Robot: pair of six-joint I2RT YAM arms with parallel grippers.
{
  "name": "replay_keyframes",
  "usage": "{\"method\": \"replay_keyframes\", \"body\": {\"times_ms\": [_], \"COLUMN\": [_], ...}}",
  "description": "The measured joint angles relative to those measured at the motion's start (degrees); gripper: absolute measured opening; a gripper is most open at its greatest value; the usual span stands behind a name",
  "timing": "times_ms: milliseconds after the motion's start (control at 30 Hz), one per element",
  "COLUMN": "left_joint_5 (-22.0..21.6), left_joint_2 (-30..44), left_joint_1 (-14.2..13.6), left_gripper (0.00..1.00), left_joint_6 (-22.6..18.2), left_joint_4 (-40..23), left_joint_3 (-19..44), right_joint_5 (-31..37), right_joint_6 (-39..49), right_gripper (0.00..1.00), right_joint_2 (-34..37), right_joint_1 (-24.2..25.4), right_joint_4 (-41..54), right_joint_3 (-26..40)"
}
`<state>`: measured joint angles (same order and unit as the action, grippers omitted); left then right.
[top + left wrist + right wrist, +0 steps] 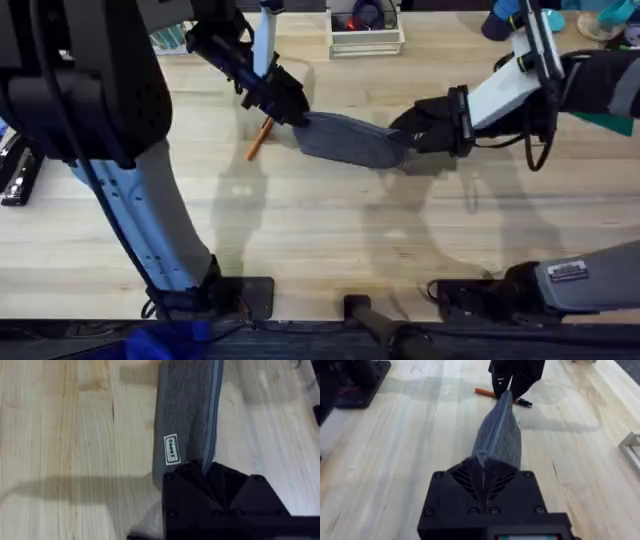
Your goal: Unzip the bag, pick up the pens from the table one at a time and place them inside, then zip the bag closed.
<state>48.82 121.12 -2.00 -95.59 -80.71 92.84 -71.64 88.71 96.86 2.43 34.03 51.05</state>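
Both grippers, left (287, 107) and right (412, 133), are clamped on opposite ends of the blue-grey fabric pouch (347, 139), probably tensioning the zipper; orange pen (260, 137) at its 9 o'clock.

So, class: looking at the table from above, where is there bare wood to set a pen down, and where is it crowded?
Bare table lies between the bag and the arm bases. It is crowded along the bag's line: left gripper on one end, right gripper on the other, a pen beside the left.
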Motion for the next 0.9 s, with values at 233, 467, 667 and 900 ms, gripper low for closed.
{"method": "replay_keyframes", "body": {"times_ms": [233,467,667,900], "left_joint_5": [0.0,0.0,0.0,0.0], "left_joint_2": [0.0,0.0,0.0,0.0], "left_joint_1": [0.0,0.0,0.0,0.0], "left_gripper": [0.042,0.042,0.042,0.042], "left_joint_6": [0.0,0.0,0.0,0.0], "left_joint_4": [0.0,0.0,0.0,0.0], "left_joint_3": [0.0,0.0,0.0,0.0], "right_joint_5": [-0.2,-0.2,0.2,1.5], "right_joint_6": [-3.3,-9.1,-13.3,-16.7], "right_gripper": [0.030,0.030,0.030,0.030], "right_joint_2": [0.0,0.0,0.0,0.0], "right_joint_1": [-1.8,-4.7,-6.9,-8.9], "right_joint_4": [-5.9,-12.7,-17.1,-19.5], "right_joint_3": [0.0,0.0,0.0,0.0]}}
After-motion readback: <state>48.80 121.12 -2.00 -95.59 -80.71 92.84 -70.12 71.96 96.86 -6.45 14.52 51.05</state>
